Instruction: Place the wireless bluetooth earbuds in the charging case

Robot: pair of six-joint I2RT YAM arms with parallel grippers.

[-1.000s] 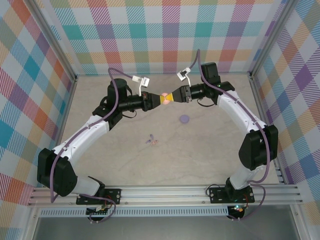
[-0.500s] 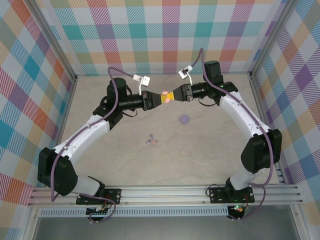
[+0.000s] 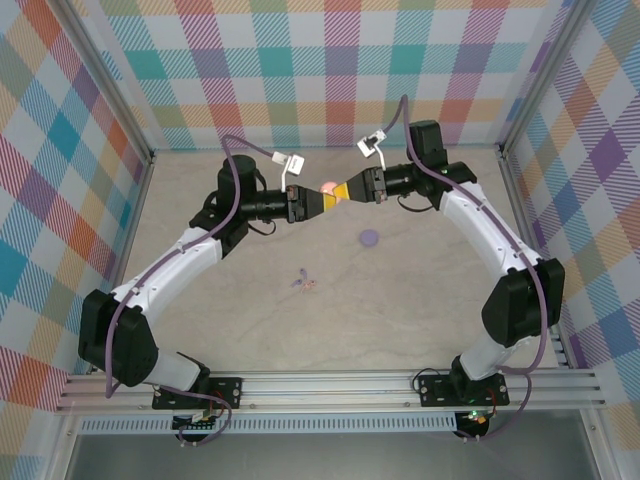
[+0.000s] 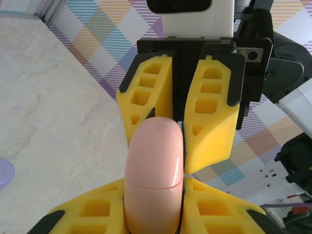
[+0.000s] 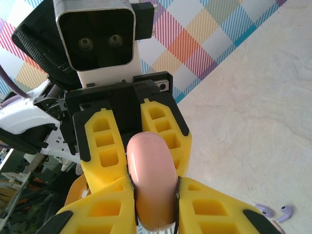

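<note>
A: What is there, counted?

B: Two arms, two grippers; one pink charging case (image 3: 328,187); two lilac earbuds (image 3: 297,281) and a small pink piece beside them; one lilac disc (image 3: 369,238).

A: And the grippers?

B: The left gripper (image 3: 322,199) and the right gripper (image 3: 342,192) meet tip to tip above the far middle of the table (image 3: 440,310); in each wrist view that gripper's own yellow fingers press narrow against both sides of the case, so both clamp it; the case hangs between them, off the table.

A: The earbuds?

B: They lie on the table just beside each other near its centre, apart from the case and nearer the bases than the disc.

A: Room to move?

B: Plaid walls (image 3: 330,70) close the left, far and right edges; a metal rail (image 3: 330,385) runs along the near edge; the grippers are near the far wall; the table lies bare around the earbuds, which are well apart from every wall.

A: What differs between views?

B: The left wrist view gives the seam across the case and a sliver of the disc at its left edge; the right wrist view gives both earbuds at its lower right corner; the top view gives arms, disc and earbuds together, the case as a pink dot.
</note>
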